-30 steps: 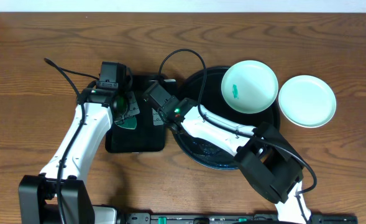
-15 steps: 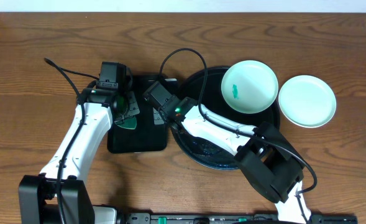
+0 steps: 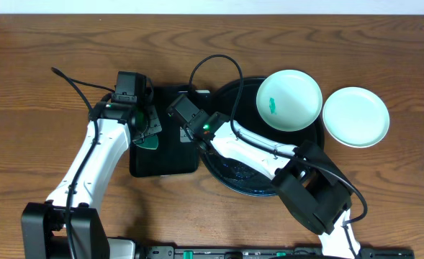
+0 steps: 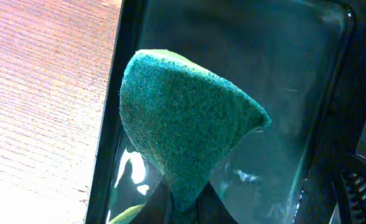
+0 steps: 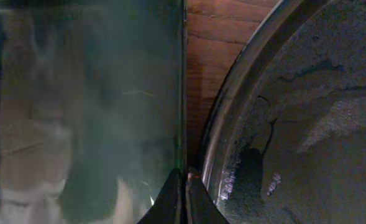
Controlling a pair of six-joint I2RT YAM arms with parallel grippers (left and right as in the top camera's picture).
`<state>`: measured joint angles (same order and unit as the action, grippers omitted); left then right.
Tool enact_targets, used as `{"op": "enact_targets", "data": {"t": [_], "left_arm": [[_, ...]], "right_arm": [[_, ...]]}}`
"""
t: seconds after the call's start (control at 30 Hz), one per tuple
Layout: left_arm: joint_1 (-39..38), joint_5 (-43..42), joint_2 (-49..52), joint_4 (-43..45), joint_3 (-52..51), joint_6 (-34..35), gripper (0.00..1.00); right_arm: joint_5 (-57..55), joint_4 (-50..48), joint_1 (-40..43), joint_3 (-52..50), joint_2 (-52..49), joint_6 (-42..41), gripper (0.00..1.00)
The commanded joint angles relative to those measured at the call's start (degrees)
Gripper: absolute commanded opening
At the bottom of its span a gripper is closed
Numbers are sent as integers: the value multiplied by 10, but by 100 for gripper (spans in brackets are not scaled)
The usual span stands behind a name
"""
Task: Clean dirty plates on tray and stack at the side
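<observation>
While one pale mint plate (image 3: 289, 99) with a small teal smear sits at the far right of the round black tray (image 3: 229, 176), a second plate (image 3: 355, 116) lies on the counter (image 3: 53, 57) just beside the tray's right rim. To the left, the right tool (image 5: 186, 193) is pressed together on the right rim of the rectangular black tray, its tip low at the narrow strip of wood between the two trays. Over that rectangular tray, the left tool (image 4: 181, 202) pinches a green sponge (image 4: 183, 124).
</observation>
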<state>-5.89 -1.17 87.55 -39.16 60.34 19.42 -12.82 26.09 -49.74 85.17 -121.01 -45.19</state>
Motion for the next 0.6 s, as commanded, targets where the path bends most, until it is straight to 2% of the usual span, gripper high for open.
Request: {"op": "enact_targets", "data": {"t": [0.0, 0.23, 0.27, 0.37, 0.4, 0.57], "left_arm": [[0, 1, -3, 0, -2, -7, 7], [0, 1, -3, 1, -2, -8, 7], [0, 1, -3, 1, -2, -8, 7], [0, 1, -3, 1, -2, -8, 7], [0, 1, -3, 1, -2, -7, 7], [0, 1, -3, 1, -2, -7, 7]], "right_arm": [[-28, 8, 7, 2, 14, -24, 1], [-27, 20, 5, 2, 16, -32, 1], [-21, 20, 5, 2, 17, -32, 2], [-14, 16, 6, 2, 20, -23, 17], [-12, 16, 7, 2, 24, -16, 18], [16, 17, 11, 2, 55, -3, 20]]}}
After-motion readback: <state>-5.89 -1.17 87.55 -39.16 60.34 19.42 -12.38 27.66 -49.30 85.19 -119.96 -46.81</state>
